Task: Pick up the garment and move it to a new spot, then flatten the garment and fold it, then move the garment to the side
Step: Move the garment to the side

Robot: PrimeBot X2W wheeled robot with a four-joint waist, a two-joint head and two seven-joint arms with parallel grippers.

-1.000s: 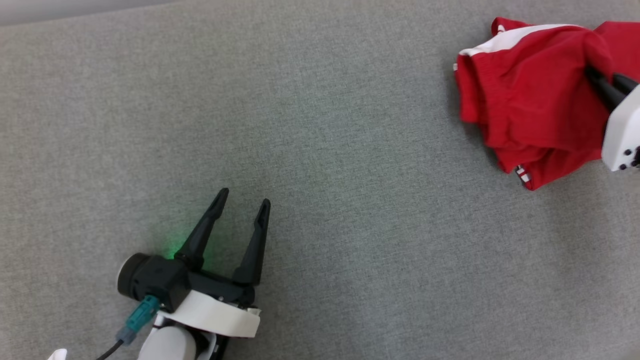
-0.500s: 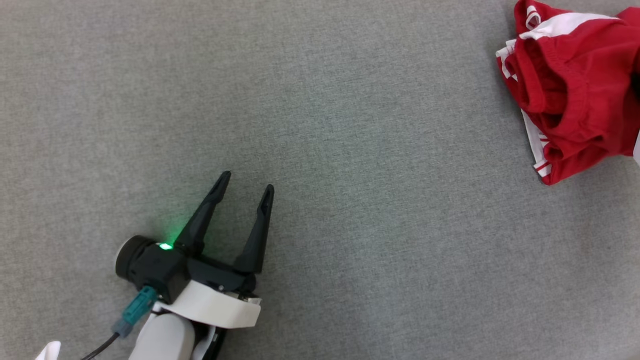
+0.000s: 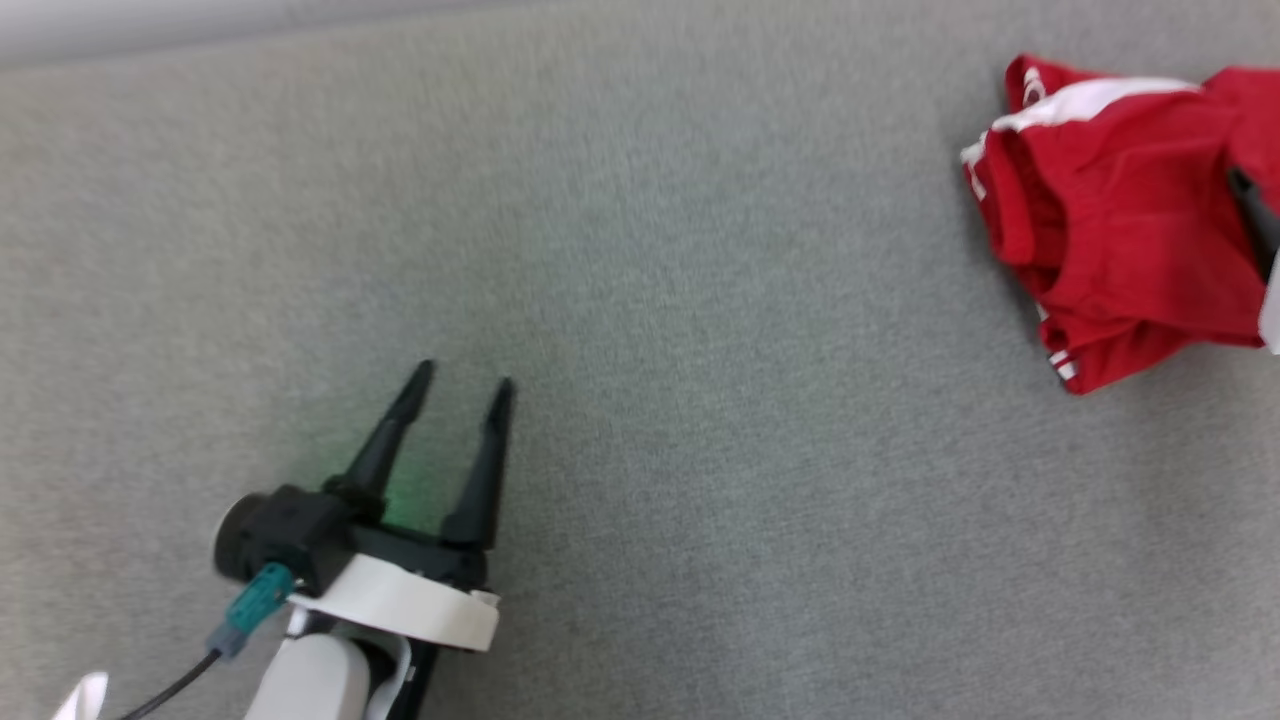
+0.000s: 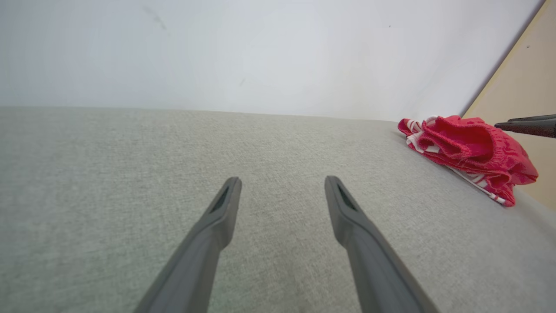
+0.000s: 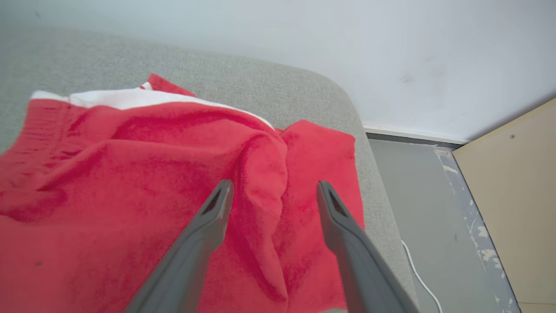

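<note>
The garment has bunched tighter than a second ago, near the right edge of the grey surface. The right gripper straddles a fold, spread and holding nothing. The left gripper gapes empty, so I'd say the garment has been let go.

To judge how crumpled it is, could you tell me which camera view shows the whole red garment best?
The left wrist view: the garment lies whole in frame, bunched, though small. The head view cuts it off at the right edge; the right wrist view is close but crops it left and bottom.
</note>
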